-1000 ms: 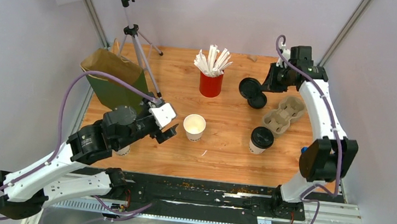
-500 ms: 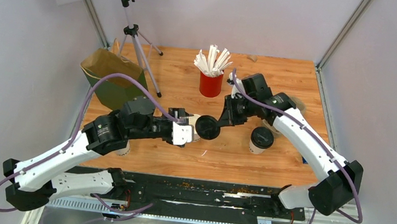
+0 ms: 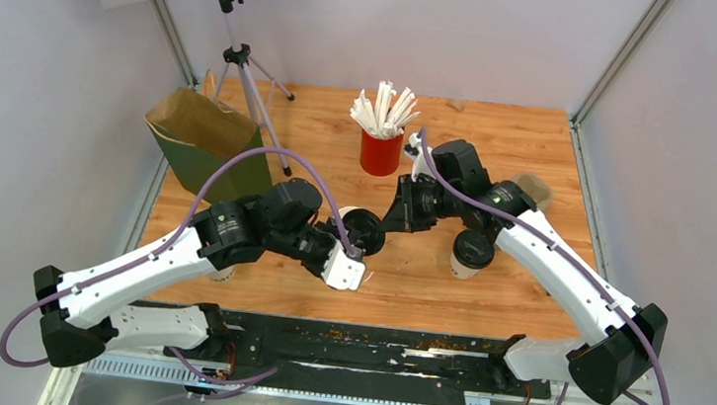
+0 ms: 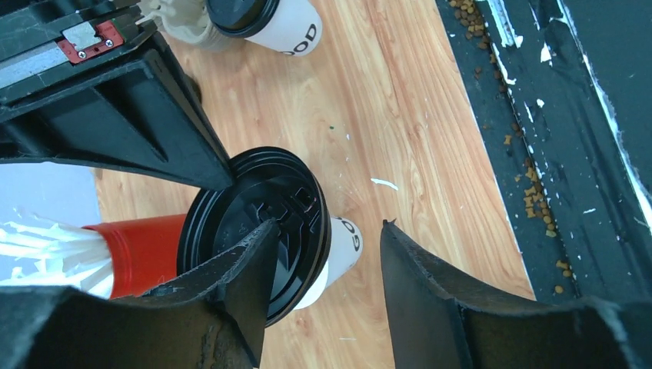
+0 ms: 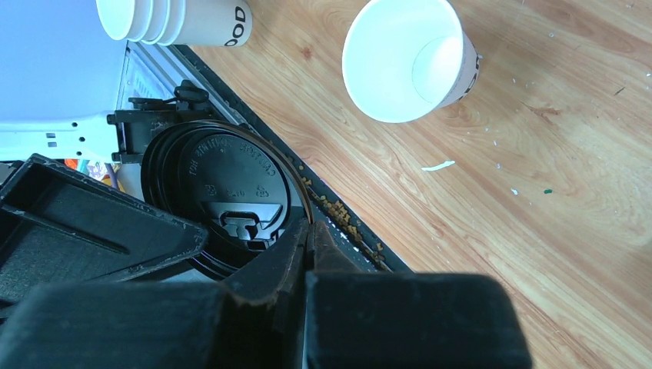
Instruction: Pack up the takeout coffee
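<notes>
Right hand [image 5: 307, 231] clenched on the rim of a black lid [image 5: 223, 192], held well above the level of an open white cup [image 5: 407, 61] at mid-desk [image 3: 426, 288]; left hand [image 4: 324, 224] part-open alongside, gripping nothing; the lidded takeout coffee [image 3: 472, 251] stands further right.

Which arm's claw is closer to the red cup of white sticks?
Right. The right gripper, pinching a black lid, is on the near side of the red cup; the left gripper is farther toward the near edge.
</notes>
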`<control>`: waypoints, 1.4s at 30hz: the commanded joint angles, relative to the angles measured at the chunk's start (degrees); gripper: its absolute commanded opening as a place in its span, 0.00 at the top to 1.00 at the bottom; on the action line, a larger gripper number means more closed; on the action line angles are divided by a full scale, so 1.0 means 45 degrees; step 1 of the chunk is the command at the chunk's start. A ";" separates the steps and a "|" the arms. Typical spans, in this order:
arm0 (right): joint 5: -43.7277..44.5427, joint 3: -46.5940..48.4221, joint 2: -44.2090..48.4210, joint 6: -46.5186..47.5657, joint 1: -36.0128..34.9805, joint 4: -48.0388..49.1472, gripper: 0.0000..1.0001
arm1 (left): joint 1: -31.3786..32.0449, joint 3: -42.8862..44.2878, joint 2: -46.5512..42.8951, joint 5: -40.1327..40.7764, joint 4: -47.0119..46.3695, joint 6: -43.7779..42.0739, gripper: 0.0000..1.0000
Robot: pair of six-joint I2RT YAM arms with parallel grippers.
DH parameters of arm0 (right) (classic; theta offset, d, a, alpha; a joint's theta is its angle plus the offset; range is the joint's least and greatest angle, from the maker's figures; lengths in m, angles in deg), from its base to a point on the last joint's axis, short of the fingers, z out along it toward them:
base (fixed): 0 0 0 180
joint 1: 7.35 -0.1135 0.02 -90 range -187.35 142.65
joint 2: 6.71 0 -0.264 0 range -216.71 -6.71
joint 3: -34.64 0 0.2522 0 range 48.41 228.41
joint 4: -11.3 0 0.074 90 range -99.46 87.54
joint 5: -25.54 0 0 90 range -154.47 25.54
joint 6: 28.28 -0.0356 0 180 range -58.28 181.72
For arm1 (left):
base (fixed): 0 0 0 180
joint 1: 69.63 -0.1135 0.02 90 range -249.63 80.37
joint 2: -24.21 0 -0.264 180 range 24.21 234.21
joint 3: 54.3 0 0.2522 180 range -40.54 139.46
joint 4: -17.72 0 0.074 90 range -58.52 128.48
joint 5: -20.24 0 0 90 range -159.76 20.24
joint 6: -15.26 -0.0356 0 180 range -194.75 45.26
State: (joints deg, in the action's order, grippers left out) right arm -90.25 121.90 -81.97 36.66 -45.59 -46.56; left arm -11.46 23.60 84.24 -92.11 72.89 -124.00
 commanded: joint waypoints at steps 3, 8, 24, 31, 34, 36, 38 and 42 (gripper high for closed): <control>0.0169 -0.0207 0.0286 -0.0334 -0.0145 0.0597 1.00 | 0.0061 0.0166 0.0014 0.0104 -0.0270 -0.0782 0.44; 0.0162 -0.0267 0.0289 -0.0407 -0.0187 0.0660 1.00 | 0.0061 0.0209 0.0294 0.0405 -0.0191 -0.0861 0.56; 0.0648 -0.0387 0.0562 -0.0470 -0.0223 0.0844 0.86 | 0.0061 -0.0045 0.0134 0.1427 -0.0842 0.1364 1.00; 0.3442 -0.1316 0.2151 -0.0101 -0.0214 0.1429 0.44 | 0.0042 -0.0143 0.0156 0.2612 -0.2704 0.5893 1.00; 0.4217 -0.2641 0.3572 0.0175 -0.0216 0.2918 0.24 | -0.0267 -0.0060 0.0192 0.2656 -0.3727 0.8549 1.00; 0.4666 -0.3507 0.4495 0.0544 -0.0216 0.4190 0.18 | -0.0863 0.0147 0.0260 0.2307 -0.4243 1.0426 1.00; 0.4993 -0.4317 0.5389 0.1222 -0.0214 0.5343 0.14 | -0.1650 0.0426 0.0263 0.1740 -0.4665 1.2332 1.00; 0.4908 -0.5759 0.7023 0.2840 -0.0233 0.7638 0.08 | -0.2811 0.0444 0.0123 0.0526 -0.6395 1.5704 1.00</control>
State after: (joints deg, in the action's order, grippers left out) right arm -70.77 100.06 -55.63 41.27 -46.33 -27.22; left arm -20.14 22.94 85.92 -84.07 55.45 -75.11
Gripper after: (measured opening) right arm 0.896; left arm 0.009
